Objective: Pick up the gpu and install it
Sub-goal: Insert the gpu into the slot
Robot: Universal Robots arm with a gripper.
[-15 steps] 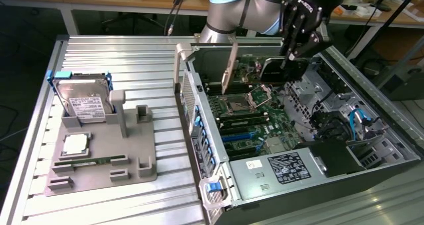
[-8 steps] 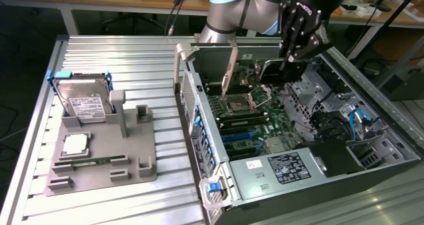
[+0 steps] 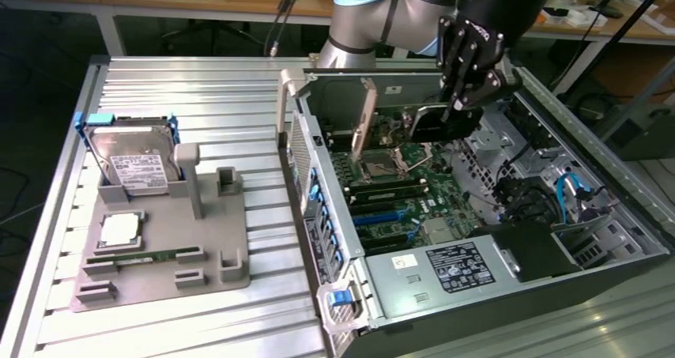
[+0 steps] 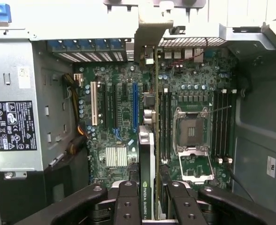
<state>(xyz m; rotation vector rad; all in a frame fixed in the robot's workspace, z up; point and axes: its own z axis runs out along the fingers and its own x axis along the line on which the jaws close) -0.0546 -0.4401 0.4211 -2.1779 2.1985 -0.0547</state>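
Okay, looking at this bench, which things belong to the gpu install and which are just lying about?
In the job: gpu, gripped edge-on by the end effector; open computer case with its motherboard.
Lying about: hard drive, memory stick and square silver chip, all on the grey fixture beside the case.

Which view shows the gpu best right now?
The wrist view: the gpu is edge-on in the gripper, above the motherboard. The exterior view shows it as a dark card under the gripper, inside the case.
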